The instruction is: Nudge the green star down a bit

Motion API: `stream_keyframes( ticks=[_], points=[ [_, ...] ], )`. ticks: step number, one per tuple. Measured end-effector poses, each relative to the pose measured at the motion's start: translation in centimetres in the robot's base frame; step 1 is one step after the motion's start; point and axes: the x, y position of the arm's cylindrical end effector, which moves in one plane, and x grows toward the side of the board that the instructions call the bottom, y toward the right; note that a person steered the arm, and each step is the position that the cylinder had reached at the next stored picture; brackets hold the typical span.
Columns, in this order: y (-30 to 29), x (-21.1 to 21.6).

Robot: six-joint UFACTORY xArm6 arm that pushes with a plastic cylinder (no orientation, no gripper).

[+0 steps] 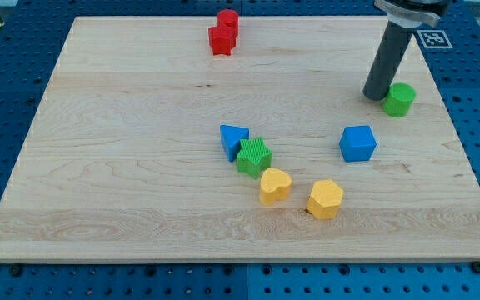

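The green star (254, 157) lies near the middle of the wooden board (123, 167), touching a blue triangle (232, 140) at its upper left. A yellow heart (275, 185) lies just below and right of the star. My tip (377, 93) is far off at the view's upper right, right beside a green cylinder (400, 99), well away from the star.
A blue cube (357, 143) lies right of the star. A yellow hexagon (325, 199) lies at the lower right of the heart. Two red blocks (223, 34) sit together at the view's top edge. Blue pegboard (7, 75) surrounds the board.
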Motion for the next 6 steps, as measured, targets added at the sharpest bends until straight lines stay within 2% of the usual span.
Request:
stream_keyframes(
  ticks=[1,2,3,4,6],
  points=[
    [-6.1,0.1],
    [-14.5,2.7],
    [-17.8,7.9],
    [-16.1,9.5],
    [-7.1,9.4]
  ],
)
